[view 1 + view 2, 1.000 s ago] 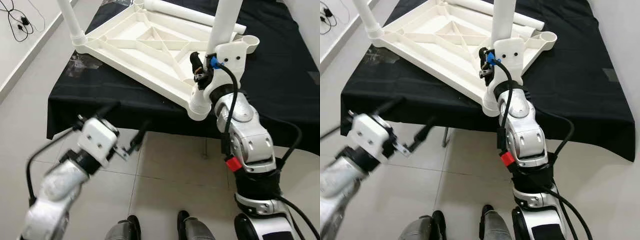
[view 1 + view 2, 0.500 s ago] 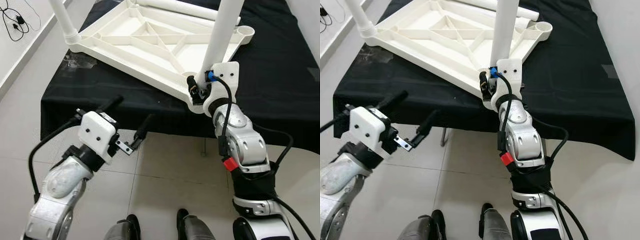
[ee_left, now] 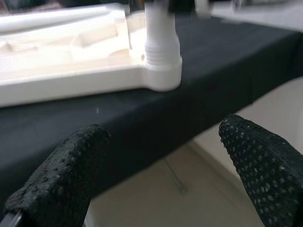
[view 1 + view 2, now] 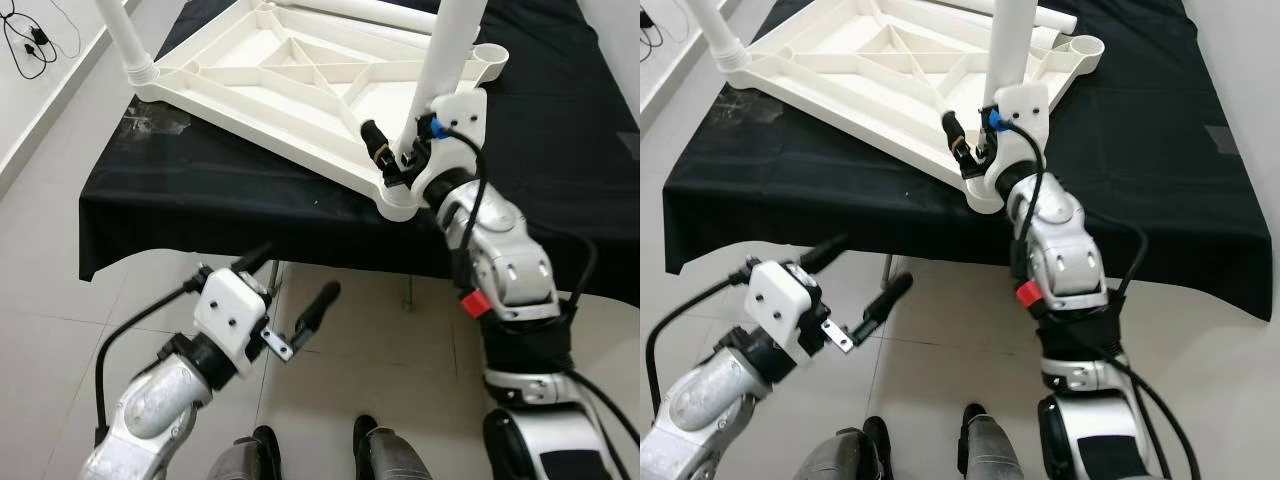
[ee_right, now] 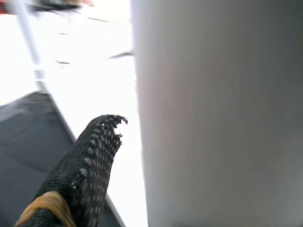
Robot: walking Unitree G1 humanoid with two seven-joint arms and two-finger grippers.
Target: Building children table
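The white children table top (image 4: 300,80) lies upside down on a black-clothed table (image 4: 200,190). One white leg (image 4: 445,50) stands in its near corner socket (image 4: 400,205); another leg (image 4: 125,35) stands at the far left corner. A loose leg (image 4: 1040,15) lies at the back. My right gripper (image 4: 402,140) sits at the base of the near leg, open, with one finger (image 5: 90,161) a little apart from the leg's side and the other hidden. My left gripper (image 4: 292,278) hangs open in front of the table, higher than its top, holding nothing.
Pale tiled floor lies in front of the table, with my feet (image 4: 380,455) close to it. Black cables (image 4: 30,40) lie on the floor at the far left. An empty socket (image 4: 1088,45) shows at the table top's right corner.
My left arm has dropped lower and swung rightward in front of the table. The right gripper's visible finger has spread away from the leg.
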